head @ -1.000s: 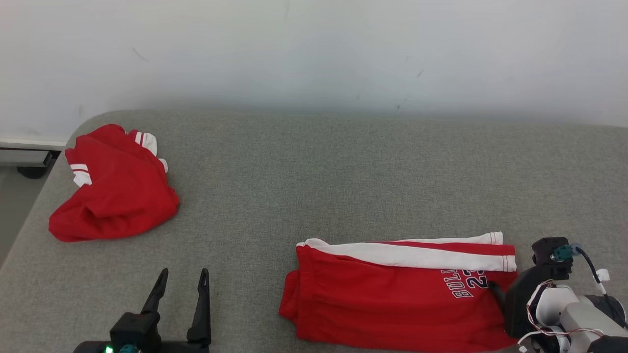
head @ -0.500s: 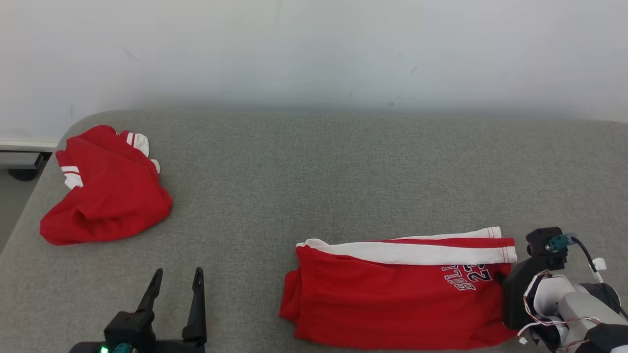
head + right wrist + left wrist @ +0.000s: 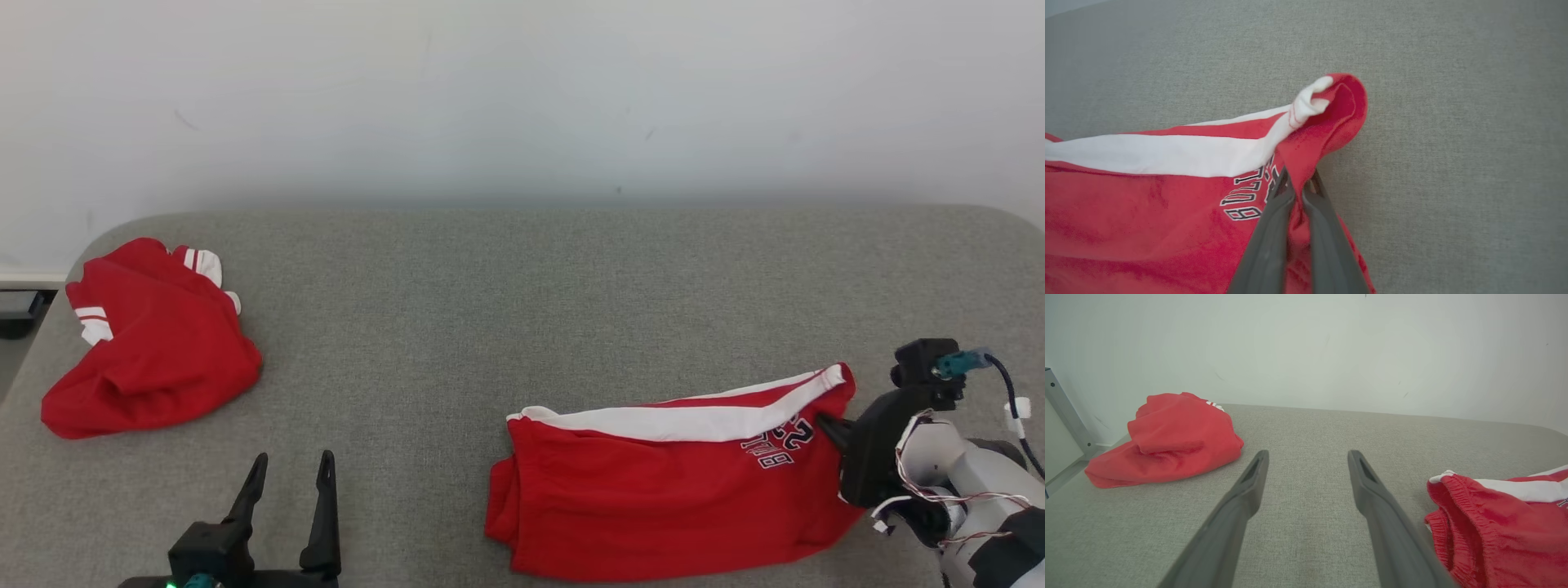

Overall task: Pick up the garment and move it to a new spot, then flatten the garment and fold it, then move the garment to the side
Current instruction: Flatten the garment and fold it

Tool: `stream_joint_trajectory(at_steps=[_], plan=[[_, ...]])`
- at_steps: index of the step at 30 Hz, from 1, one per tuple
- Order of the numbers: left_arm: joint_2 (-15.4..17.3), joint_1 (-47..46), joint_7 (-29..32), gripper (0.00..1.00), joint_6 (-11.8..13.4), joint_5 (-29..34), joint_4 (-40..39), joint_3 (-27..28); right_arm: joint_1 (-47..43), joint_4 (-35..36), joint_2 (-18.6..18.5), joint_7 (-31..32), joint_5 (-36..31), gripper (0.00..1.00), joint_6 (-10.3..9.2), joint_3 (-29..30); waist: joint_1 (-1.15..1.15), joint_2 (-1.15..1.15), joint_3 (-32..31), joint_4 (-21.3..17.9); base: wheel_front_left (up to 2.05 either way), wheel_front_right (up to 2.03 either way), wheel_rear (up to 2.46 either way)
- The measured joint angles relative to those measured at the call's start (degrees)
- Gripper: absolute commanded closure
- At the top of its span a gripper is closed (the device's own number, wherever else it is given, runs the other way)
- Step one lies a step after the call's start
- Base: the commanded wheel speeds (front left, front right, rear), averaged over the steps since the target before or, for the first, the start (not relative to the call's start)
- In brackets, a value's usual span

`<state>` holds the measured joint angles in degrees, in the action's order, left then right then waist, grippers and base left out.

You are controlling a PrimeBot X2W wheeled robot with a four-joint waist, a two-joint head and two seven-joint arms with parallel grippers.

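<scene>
The garment [image 3: 653, 498], red shorts with a white side stripe and dark lettering, lies folded on the grey padded surface at the lower right. My right gripper [image 3: 826, 425] is shut on its right hem, and the cloth bunches up around the pinch. The right wrist view has the two fingers closed on a red fold of the garment [image 3: 1167, 212], right gripper [image 3: 1295, 179], with the hem corner curled above them. My left gripper [image 3: 290, 469] stands open at the lower left, nothing between its fingers. In the left wrist view the left gripper [image 3: 1306, 457] points at bare surface, the garment's waistband [image 3: 1486, 526] to its right.
A second red garment [image 3: 147, 359] with white trim lies crumpled at the far left, also in the left wrist view as a red heap [image 3: 1167, 437]. The grey surface [image 3: 506, 302] ends at a white wall behind. Its left edge drops to the floor.
My right gripper has shut on the garment's right hem and drawn it up and right, bunching the stripe's end. The head camera has shifted. The left gripper stays open.
</scene>
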<state>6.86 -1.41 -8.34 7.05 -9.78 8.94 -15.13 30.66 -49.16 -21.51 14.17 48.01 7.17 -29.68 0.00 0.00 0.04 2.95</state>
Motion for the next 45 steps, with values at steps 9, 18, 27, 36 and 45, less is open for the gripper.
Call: stream_joint_trajectory(at_steps=[9, 18, 27, 36, 45], plan=[[-0.9, 0.8, 0.0, 0.00, 0.0, -1.6, 0.4, -0.4, -4.5, 20.1, -0.2, 10.0, 14.6, 1.00, -0.02, -4.6, 0.00, 0.00, -1.4, -1.1, 0.00, 0.00, 0.00], [-1.4, 0.9, 0.5, 0.00, -0.5, -1.9, 1.0, -1.4, -4.8, 25.4, 0.4, 13.6, 22.4, 1.00, -0.03, -1.8, 0.00, 0.00, -1.4, -0.1, 0.00, 0.00, 0.00], [-1.7, 0.6, 0.7, 0.00, -0.6, -1.9, 1.5, -2.3, -4.6, 26.6, 4.0, 14.5, 23.2, 1.00, -0.12, -1.5, 0.00, 0.00, -1.2, 1.8, 0.00, 0.00, 0.00], [-2.3, -0.5, 0.8, 0.00, -0.6, -2.4, 2.1, -2.8, -4.3, 27.0, 6.1, 14.7, 23.4, 1.00, -1.99, -2.5, 0.00, 0.00, -0.3, 3.3, 0.00, 0.00, 0.00], [-2.8, -1.9, 0.8, 0.00, -1.0, -2.6, 3.0, -3.6, -4.2, 25.3, 8.0, 14.6, 22.4, 1.00, -4.69, -3.2, 0.00, 0.00, 0.5, 4.8, 0.00, 0.00, 0.00]])
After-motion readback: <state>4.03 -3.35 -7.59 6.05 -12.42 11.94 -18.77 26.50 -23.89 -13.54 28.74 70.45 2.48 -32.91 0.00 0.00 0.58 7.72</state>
